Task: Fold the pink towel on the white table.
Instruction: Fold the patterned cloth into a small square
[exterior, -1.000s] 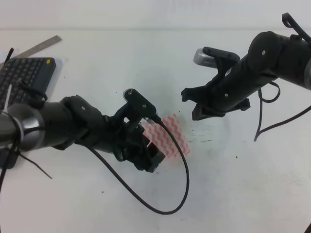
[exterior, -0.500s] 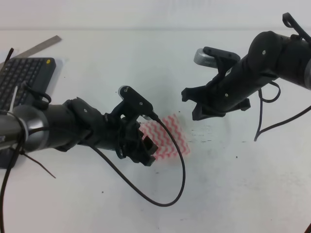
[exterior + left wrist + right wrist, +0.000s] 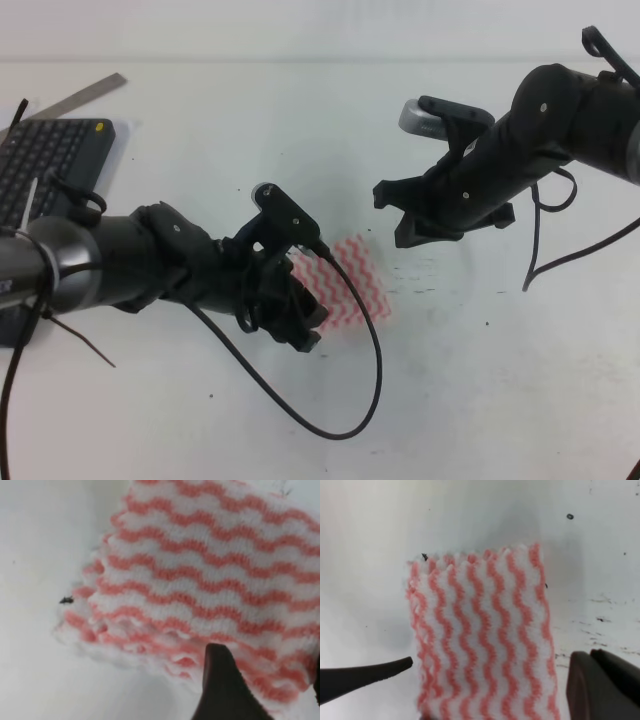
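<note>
The pink towel (image 3: 352,282) lies folded in a small stack of layers on the white table (image 3: 500,380), near the middle. My left gripper (image 3: 303,322) sits low at the towel's near-left edge. In the left wrist view the towel (image 3: 210,575) covers the upper and right part of the frame, and the gripper (image 3: 267,687) is open with one dark fingertip (image 3: 220,685) over the towel's edge, holding nothing. My right gripper (image 3: 393,215) hovers above and to the right of the towel. It is open and empty in the right wrist view (image 3: 490,672), where the towel (image 3: 480,635) lies between its fingers below.
A dark grey keyboard (image 3: 50,160) lies at the far left with a metal ruler (image 3: 85,95) behind it. A black cable (image 3: 340,430) loops from the left arm over the table in front of the towel. Small dark specks (image 3: 430,265) mark the table right of the towel.
My left gripper has shifted slightly back and forth at the towel's near-left edge. The towel stays flat and the right arm has not moved.
</note>
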`<act>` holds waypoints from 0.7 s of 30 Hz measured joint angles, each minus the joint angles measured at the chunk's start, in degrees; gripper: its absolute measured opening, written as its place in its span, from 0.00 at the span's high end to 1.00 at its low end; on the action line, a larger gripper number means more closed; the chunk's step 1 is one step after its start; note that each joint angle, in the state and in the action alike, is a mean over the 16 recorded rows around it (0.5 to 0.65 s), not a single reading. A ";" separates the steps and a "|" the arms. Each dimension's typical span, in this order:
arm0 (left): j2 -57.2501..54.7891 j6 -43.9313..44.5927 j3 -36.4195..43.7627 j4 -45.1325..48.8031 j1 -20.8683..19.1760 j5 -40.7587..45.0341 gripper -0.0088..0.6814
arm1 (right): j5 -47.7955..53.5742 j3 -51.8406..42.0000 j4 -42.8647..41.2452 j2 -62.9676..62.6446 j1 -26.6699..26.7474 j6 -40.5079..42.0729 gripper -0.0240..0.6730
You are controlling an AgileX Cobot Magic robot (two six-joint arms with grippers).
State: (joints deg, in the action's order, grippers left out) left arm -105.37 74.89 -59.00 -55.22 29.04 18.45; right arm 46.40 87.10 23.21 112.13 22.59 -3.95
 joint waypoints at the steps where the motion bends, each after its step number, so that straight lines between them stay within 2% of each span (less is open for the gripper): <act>1: 0.01 0.21 0.00 -0.06 0.00 0.09 0.50 | 0.00 0.00 0.02 0.00 0.00 0.00 0.99; 6: 0.01 0.73 0.00 -0.17 0.00 0.06 0.58 | 0.00 0.00 0.10 0.00 0.00 0.00 0.99; 16: 0.03 1.08 -0.01 -0.20 0.00 -0.41 0.84 | 0.00 0.00 0.14 0.00 0.00 0.00 0.99; 21: 0.04 1.42 -0.01 -0.22 0.00 -0.32 0.93 | 0.00 0.00 0.14 0.00 0.00 0.00 0.99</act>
State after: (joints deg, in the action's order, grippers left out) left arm -105.33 76.31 -59.00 -55.44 29.04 18.13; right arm 46.40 87.10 23.34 112.13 22.59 -3.95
